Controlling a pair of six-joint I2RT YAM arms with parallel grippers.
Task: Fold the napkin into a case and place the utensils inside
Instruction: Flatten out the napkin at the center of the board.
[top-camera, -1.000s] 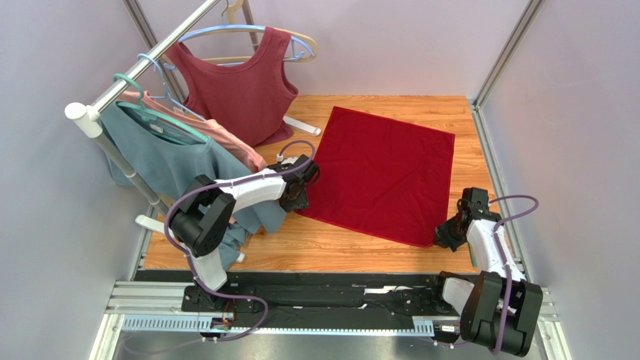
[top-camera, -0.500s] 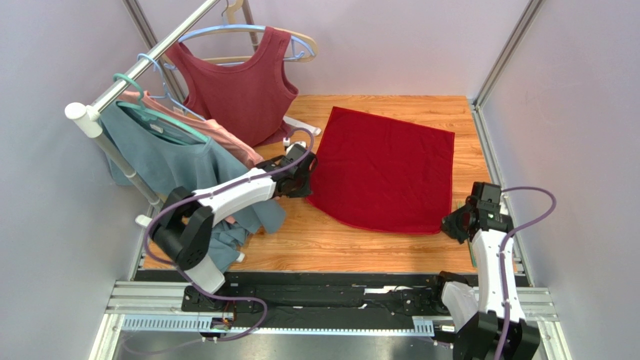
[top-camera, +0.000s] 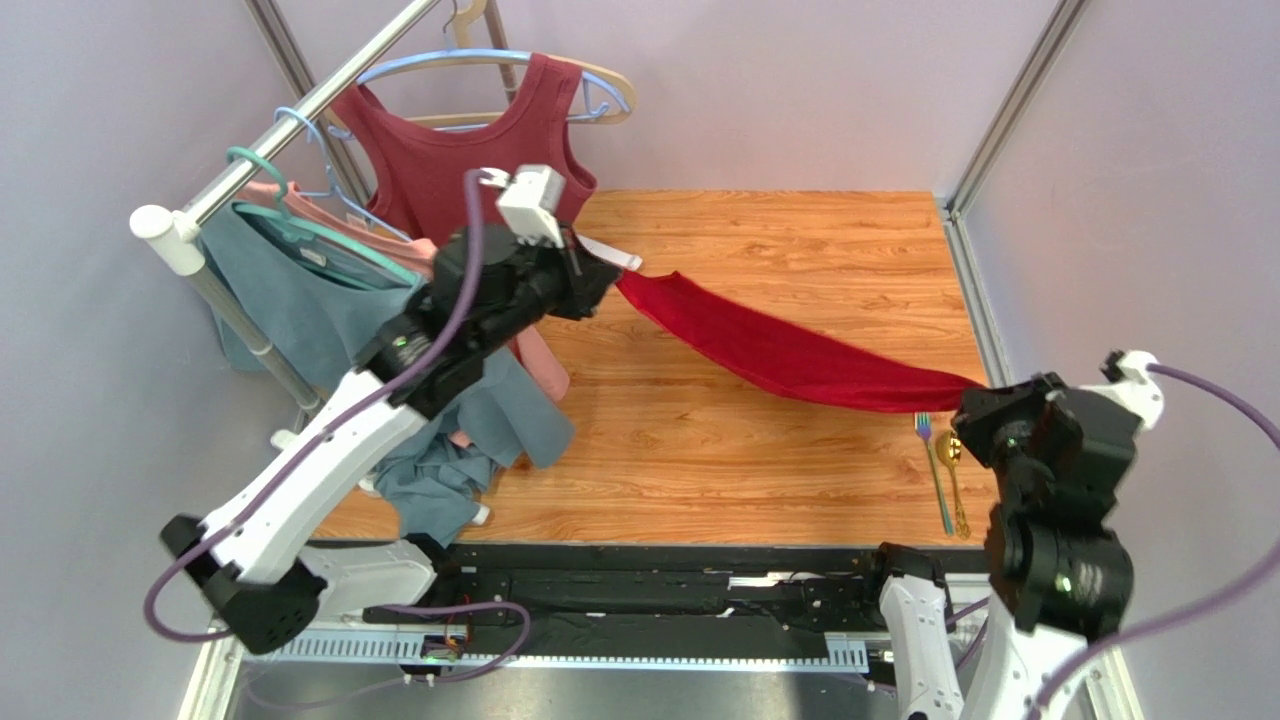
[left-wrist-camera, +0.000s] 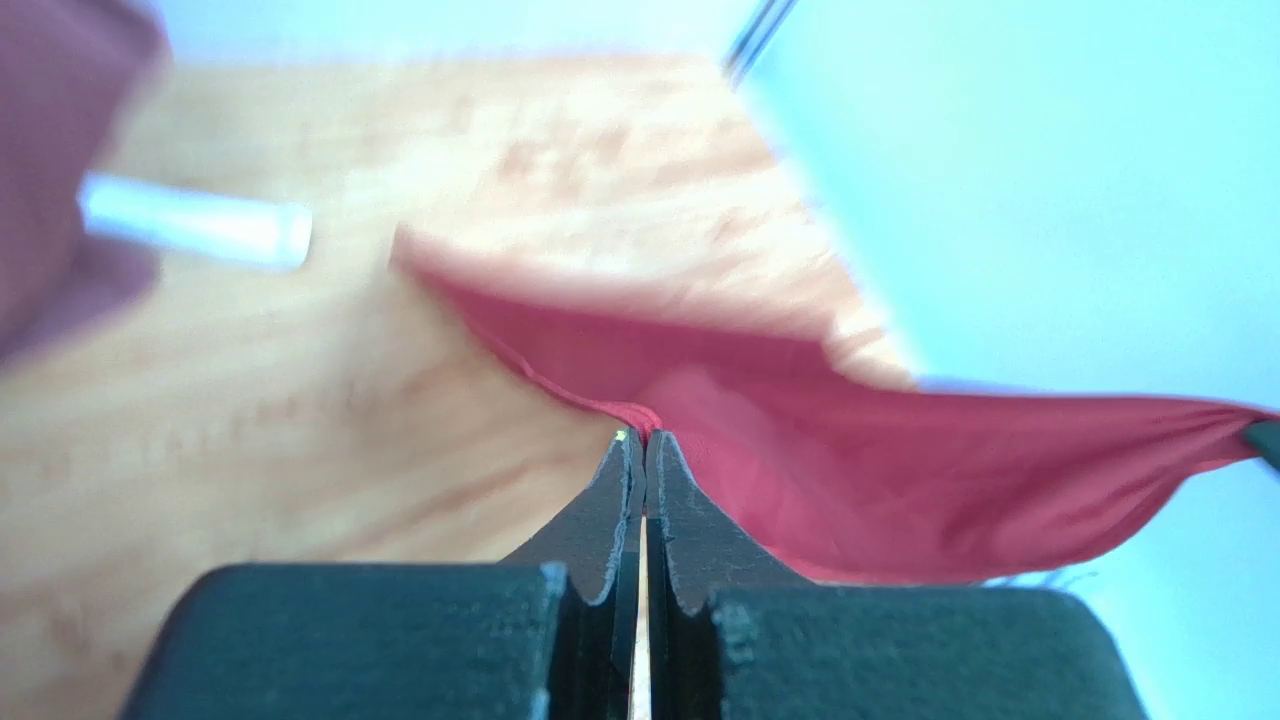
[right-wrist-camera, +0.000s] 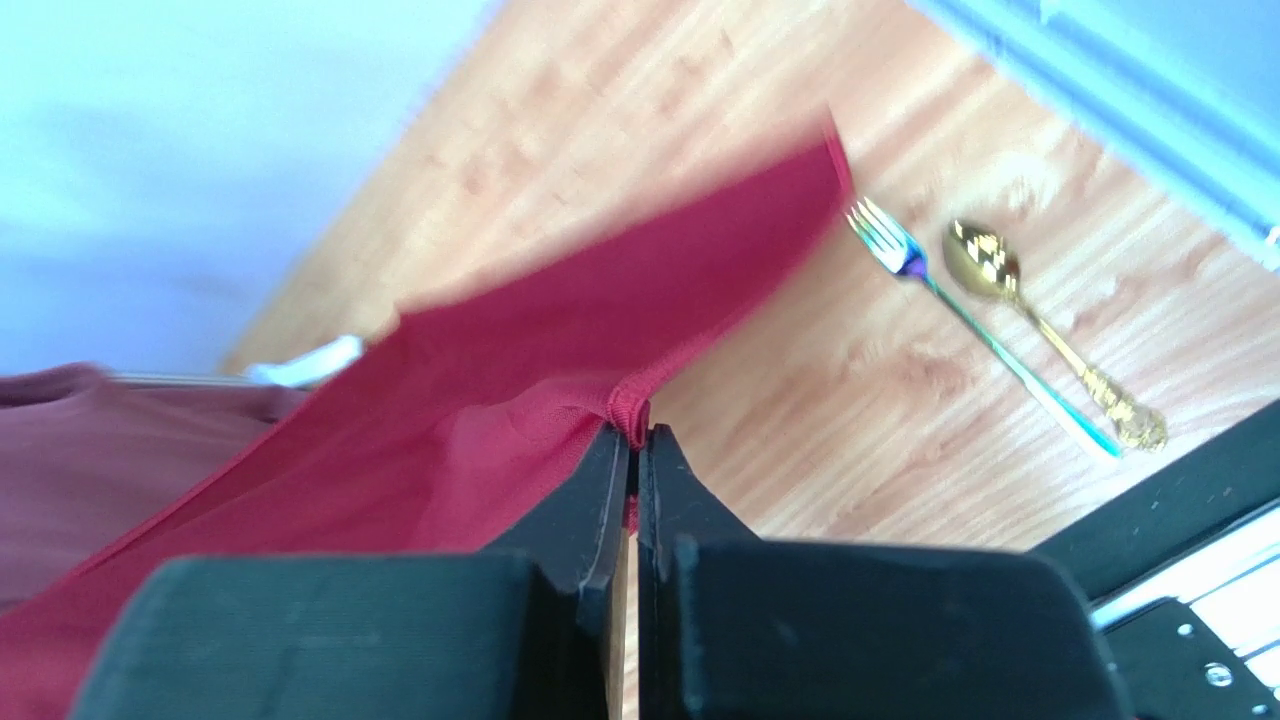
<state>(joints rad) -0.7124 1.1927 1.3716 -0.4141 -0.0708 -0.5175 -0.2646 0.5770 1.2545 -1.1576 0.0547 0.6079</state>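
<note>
Pale lilac walls close in a wooden tabletop (top-camera: 721, 480), with a rail of hung clothes at the left, among them a dull maroon sleeveless top (top-camera: 481, 165). A second ago the bright crimson square of thin cloth, the napkin (top-camera: 781, 357), lay spread flat on the wood with both arms low at its edges. Now the left gripper (top-camera: 609, 278) is pinched tight on one corner and the right gripper (top-camera: 974, 408) is clamped on the neighbouring one. Both arms have risen, so the napkin hangs between them as a sagging band, seemingly clear of the table. A slim rainbow-coloured metal fork (top-camera: 932, 462) and a gold-coloured spoon (top-camera: 953, 473), unseen before, now lie on the wood just beside the right gripper. By my judgement the fold is only beginning, and no case exists yet.
</note>
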